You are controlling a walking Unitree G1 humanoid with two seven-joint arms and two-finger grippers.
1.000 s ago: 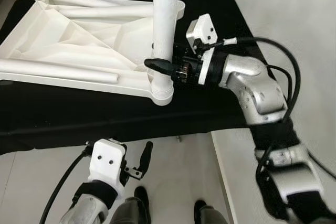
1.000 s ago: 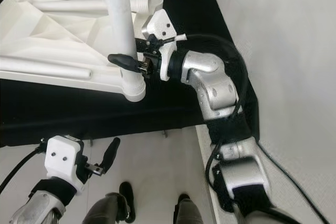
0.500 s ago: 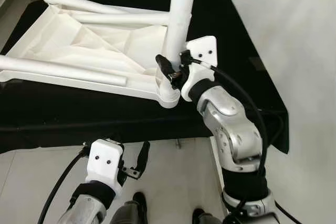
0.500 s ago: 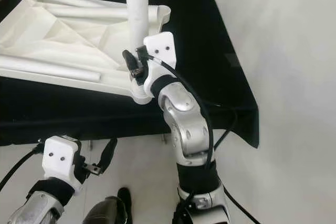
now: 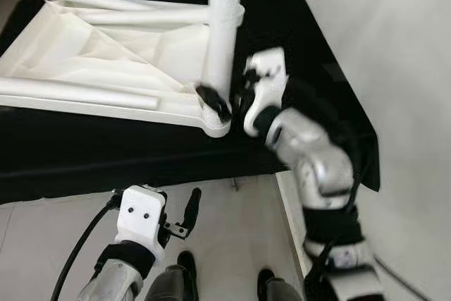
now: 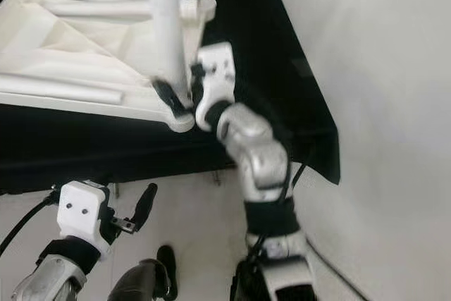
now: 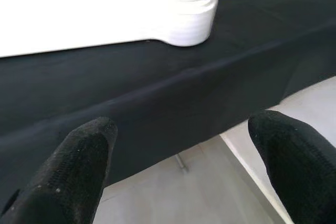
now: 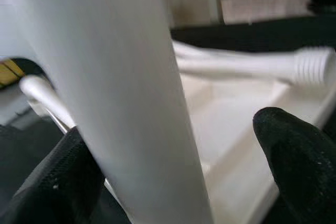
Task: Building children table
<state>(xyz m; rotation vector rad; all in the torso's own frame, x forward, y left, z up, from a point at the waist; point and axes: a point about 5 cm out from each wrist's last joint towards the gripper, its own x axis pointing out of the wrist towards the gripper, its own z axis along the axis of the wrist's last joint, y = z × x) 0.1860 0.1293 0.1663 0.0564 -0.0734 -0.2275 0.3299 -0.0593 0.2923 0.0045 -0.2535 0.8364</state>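
An upturned white tabletop [image 5: 106,54] lies on a black-covered table [image 5: 106,153]. One white leg [image 5: 222,26] stands upright in its near right corner socket [image 5: 215,121]. My right gripper [image 5: 222,100] is at the foot of that leg. In the right wrist view the leg [image 8: 121,93] stands between the fingers of the open right gripper [image 8: 173,166]; one finger rests against it, the other is apart. Loose legs [image 5: 77,94] lie across the tabletop. My left gripper [image 5: 187,213] hangs open below the table's front edge, holding nothing.
The black cloth drops over the table's front edge [image 7: 157,93], with the threaded corner socket [image 7: 191,14] just above it. A pale wall [image 5: 394,47] runs along the table's right side. Light floor and my feet [image 5: 187,266] are below.
My right arm has swung around: its elbow dropped from out to the right to near the table's front corner, while the gripper stayed at the leg's foot. The left arm has kept still.
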